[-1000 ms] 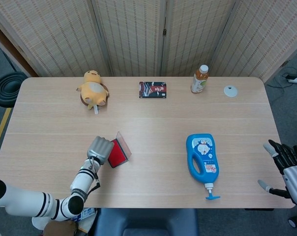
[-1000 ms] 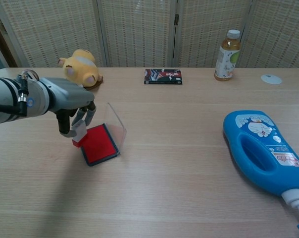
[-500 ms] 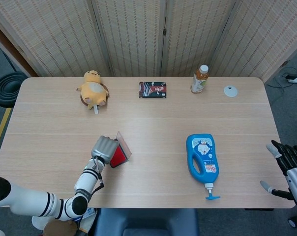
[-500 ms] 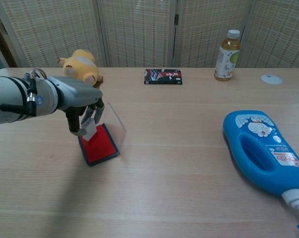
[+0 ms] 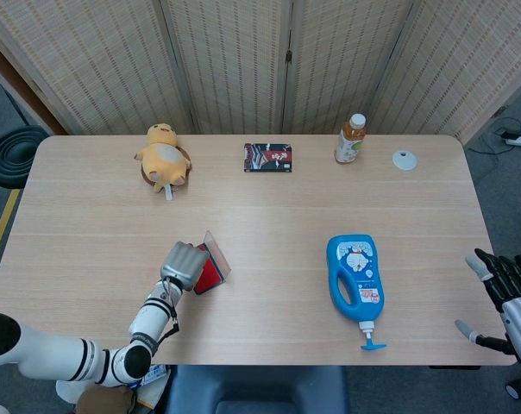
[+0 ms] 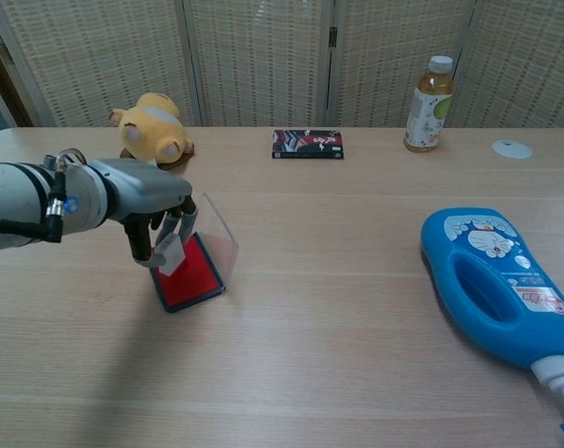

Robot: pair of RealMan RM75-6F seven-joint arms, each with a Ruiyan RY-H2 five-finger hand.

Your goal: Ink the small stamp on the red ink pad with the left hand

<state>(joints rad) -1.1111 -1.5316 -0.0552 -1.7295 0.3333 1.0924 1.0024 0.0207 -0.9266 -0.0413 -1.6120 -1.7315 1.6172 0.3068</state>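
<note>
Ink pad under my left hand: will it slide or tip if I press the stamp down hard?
The red ink pad lies flat and low on the table, so tipping seems unlikely. It looks small and light on smooth wood, so an off-centre push might skate it. Its clear lid stands open and could catch the left hand.

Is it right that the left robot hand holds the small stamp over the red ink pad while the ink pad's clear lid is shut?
Not quite: the clear lid is open, standing up along the far right edge of the red ink pad, as the chest view shows. The rest holds: the left robot hand holds the small stamp over the pad.
</note>
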